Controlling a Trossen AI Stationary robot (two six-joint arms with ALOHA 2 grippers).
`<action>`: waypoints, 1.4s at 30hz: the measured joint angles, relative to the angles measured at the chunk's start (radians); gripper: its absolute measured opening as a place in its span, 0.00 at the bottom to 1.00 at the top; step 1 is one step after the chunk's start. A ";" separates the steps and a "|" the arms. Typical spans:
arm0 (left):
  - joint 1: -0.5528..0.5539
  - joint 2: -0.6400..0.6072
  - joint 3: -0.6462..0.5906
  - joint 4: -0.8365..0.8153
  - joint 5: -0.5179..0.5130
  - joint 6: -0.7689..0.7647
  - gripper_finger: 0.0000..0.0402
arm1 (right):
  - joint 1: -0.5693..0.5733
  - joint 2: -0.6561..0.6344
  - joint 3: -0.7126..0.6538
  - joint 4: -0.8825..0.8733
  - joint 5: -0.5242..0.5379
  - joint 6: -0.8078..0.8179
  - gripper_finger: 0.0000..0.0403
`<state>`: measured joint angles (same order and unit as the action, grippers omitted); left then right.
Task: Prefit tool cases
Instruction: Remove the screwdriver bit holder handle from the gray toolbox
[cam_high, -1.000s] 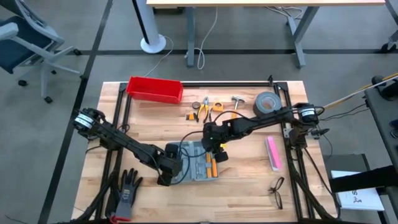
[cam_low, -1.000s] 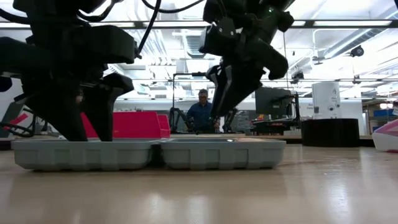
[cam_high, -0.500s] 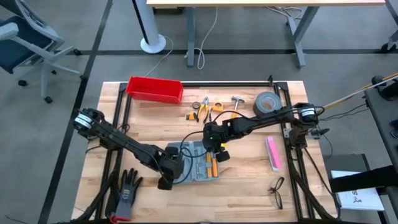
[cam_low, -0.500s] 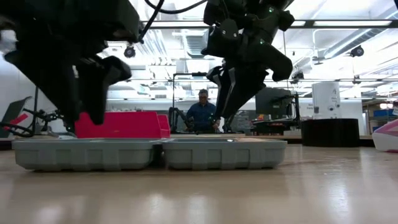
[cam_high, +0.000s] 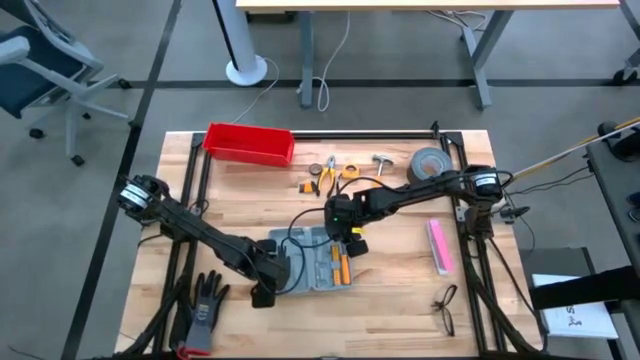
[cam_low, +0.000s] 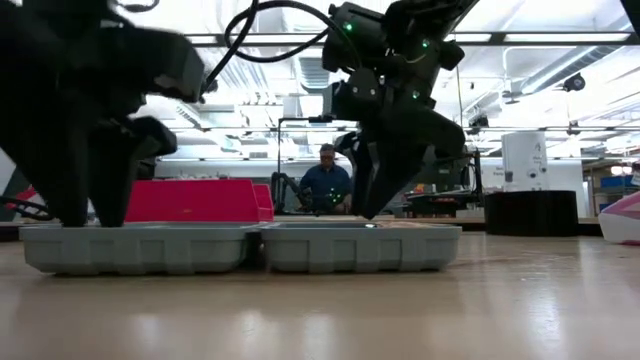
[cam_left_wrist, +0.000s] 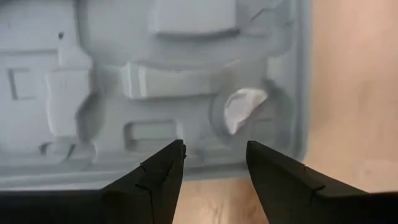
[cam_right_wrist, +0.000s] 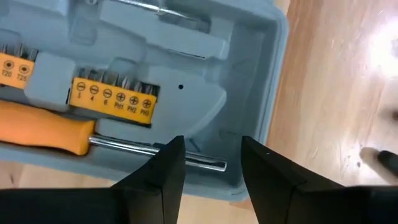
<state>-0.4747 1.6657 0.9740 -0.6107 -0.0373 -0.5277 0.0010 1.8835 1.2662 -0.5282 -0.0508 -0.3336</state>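
The grey-blue tool case (cam_high: 318, 265) lies open and flat on the wooden table, both halves up (cam_low: 240, 247). My left gripper (cam_left_wrist: 214, 152) is open and points down over the outer rim of the case's left half, whose grey moulded slots (cam_left_wrist: 155, 93) are bare. My right gripper (cam_right_wrist: 211, 146) is open just above the right half, over the steel shaft of an orange-handled screwdriver (cam_right_wrist: 37, 134) beside a yellow bit holder (cam_right_wrist: 112, 96). In the low view the right gripper's fingertips (cam_low: 372, 212) stand slightly above the case's rim. My left gripper's fingertips (cam_low: 95, 215) reach down to the rim of the case's left half. Blur and the rim hide their ends, so I cannot tell whether they touch it.
A red bin (cam_high: 248, 143) stands at the far left. Pliers and small tools (cam_high: 335, 172) and a tape roll (cam_high: 428, 165) lie behind the case. A pink object (cam_high: 440, 245), glasses (cam_high: 445, 310) and a glove (cam_high: 205, 305) lie nearer. A person (cam_low: 325, 185) sits far behind.
My right gripper has come down toward the case's right half, still open. My left gripper has rolled about its own axis over the left half and now points more steeply down at its rim. The case has stayed where it was.
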 joint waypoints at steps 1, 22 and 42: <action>0.000 0.000 -0.008 0.001 -0.003 -0.007 0.45 | 0.000 0.000 -0.003 -0.005 0.000 0.000 0.32; 0.003 -0.004 -0.065 -0.038 -0.210 0.091 0.44 | 0.130 -0.002 -0.031 -0.050 -0.004 0.126 0.32; 0.013 -0.008 -0.038 -0.052 -0.178 0.123 0.42 | 0.111 -0.008 0.096 -0.185 -0.012 0.046 0.36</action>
<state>-0.4618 1.6577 0.9363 -0.6632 -0.2150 -0.4049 0.1115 1.8759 1.3624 -0.7129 -0.0626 -0.2880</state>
